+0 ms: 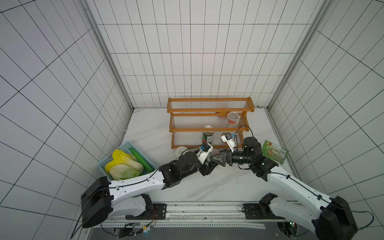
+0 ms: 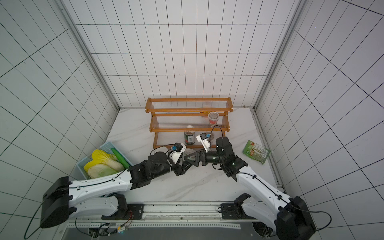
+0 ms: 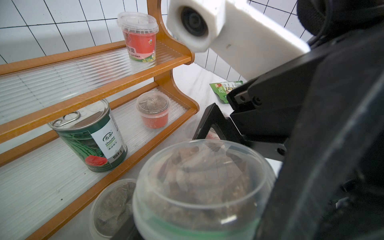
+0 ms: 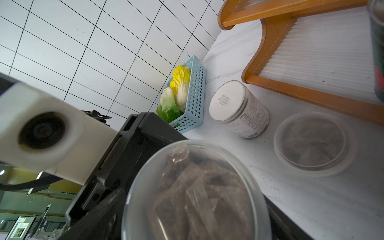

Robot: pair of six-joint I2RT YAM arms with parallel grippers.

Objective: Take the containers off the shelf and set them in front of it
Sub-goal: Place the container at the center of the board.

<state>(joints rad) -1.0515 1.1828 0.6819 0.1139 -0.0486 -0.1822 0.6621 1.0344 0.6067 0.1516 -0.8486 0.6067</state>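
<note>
Items as I logged them:

- Shelf [image 1: 187, 129]: a tin can [image 1: 207, 137] stood upright on the lowest tier, with the lower red cup [image 3: 153, 110] beside it on that tier. The upper red cup [image 1: 232, 118] sat on the middle tier.
- Table [image 1: 207, 187], in front of the shelf: a white-lidded jar [image 4: 234, 108] and a clear-lidded cup [image 4: 311, 143] both stood upright.
- Green-banded cup [image 3: 197, 187]: it was in front of the shelf, between both grippers.
- Left gripper [image 1: 208, 164]: its jaws were opening around that cup.
- Right gripper [image 1: 217, 159]: its jaws sat either side of the same cup, and I could not tell whether they pressed it.
</note>
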